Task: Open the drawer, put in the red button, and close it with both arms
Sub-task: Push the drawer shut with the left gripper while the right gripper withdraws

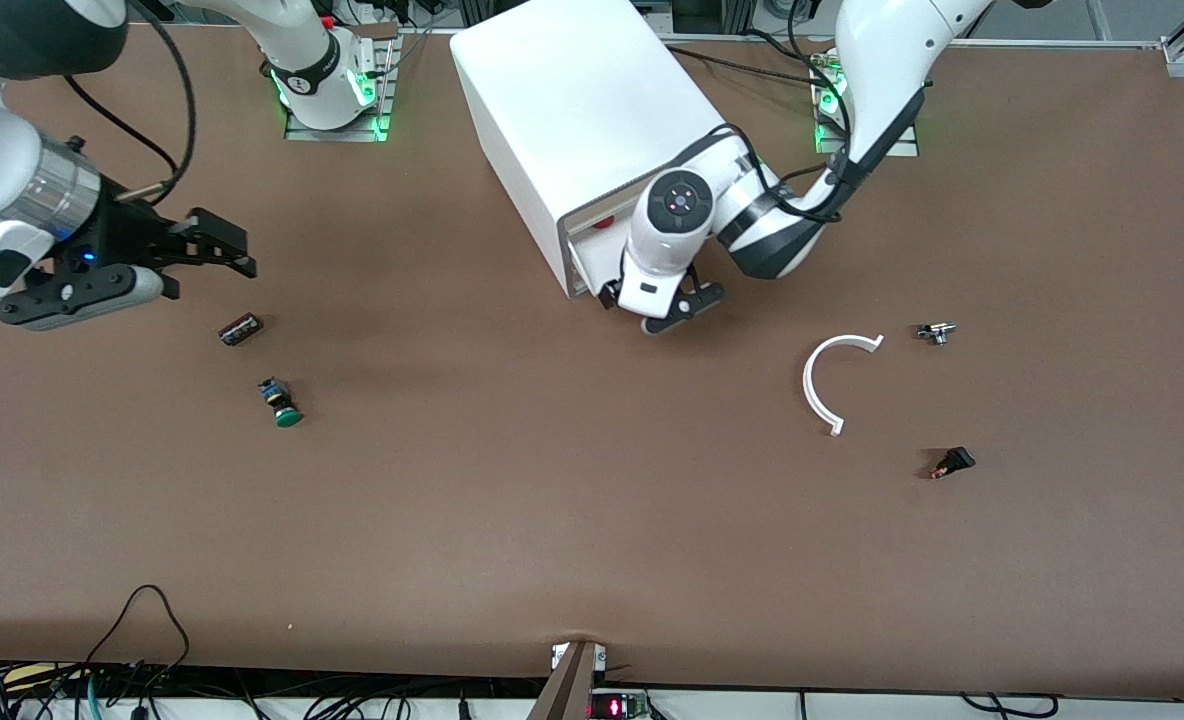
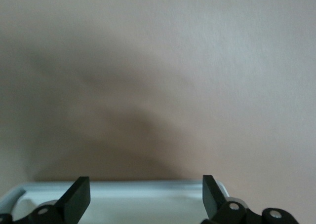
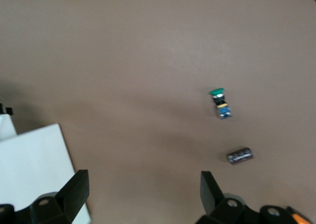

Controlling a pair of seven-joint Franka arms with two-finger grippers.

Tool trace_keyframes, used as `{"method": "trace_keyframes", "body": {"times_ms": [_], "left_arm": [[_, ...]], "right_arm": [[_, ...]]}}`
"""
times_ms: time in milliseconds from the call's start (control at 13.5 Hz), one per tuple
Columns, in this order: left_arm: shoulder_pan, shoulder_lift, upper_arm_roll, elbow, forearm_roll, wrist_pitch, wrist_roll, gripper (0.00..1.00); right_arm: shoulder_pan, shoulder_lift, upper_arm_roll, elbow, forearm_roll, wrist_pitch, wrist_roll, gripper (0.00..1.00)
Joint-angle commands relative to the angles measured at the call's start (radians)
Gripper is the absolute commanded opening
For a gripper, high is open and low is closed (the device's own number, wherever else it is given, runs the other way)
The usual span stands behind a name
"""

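Note:
The white cabinet (image 1: pixel 572 110) stands at the table's back middle, its drawer fronts facing the front camera. A small red cap, the red button (image 1: pixel 602 222), shows in the gap of the top drawer (image 1: pixel 592 255), which looks slightly open. My left gripper (image 1: pixel 654 308) is right in front of the drawer fronts. In the left wrist view it (image 2: pixel 145 194) is open, with the drawer's white edge (image 2: pixel 148 204) between its fingers. My right gripper (image 1: pixel 214 248) is open and empty over the table toward the right arm's end; its wrist view (image 3: pixel 143 189) shows bare table between the fingers.
A green-capped button (image 1: pixel 280 402) (image 3: pixel 219 103) and a small dark cylinder (image 1: pixel 240 328) (image 3: pixel 240 155) lie below the right gripper. A white C-shaped piece (image 1: pixel 832 380), a small metal part (image 1: pixel 937 332) and a small black part (image 1: pixel 952 462) lie toward the left arm's end.

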Motion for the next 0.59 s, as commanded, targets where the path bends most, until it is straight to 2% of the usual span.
{"method": "trace_keyframes", "body": {"times_ms": [0,222,296,443,517], "left_arm": [[-0.045,-0.012,-0.004,-0.014,0.012,0.002,-0.059,1.00],[-0.059,-0.013,-0.007,-0.014,0.012,-0.001,-0.064,1.00],[-0.065,-0.015,-0.019,-0.014,0.012,-0.008,-0.078,1.00],[-0.070,-0.016,-0.038,-0.012,0.012,-0.013,-0.104,1.00],[-0.071,-0.019,-0.038,-0.012,0.012,-0.015,-0.104,1.00]], "right_arm": [[-0.142,-0.055,0.126,-0.054,-0.058,0.010,-0.077,1.00],[-0.301,-0.066,0.256,-0.057,-0.089,0.010,-0.154,1.00],[-0.361,-0.072,0.316,-0.066,-0.090,0.010,-0.164,1.00],[-0.516,-0.093,0.478,-0.091,-0.122,0.021,-0.165,1.00],[-0.547,-0.105,0.515,-0.101,-0.131,0.024,-0.163,1.00]]}}
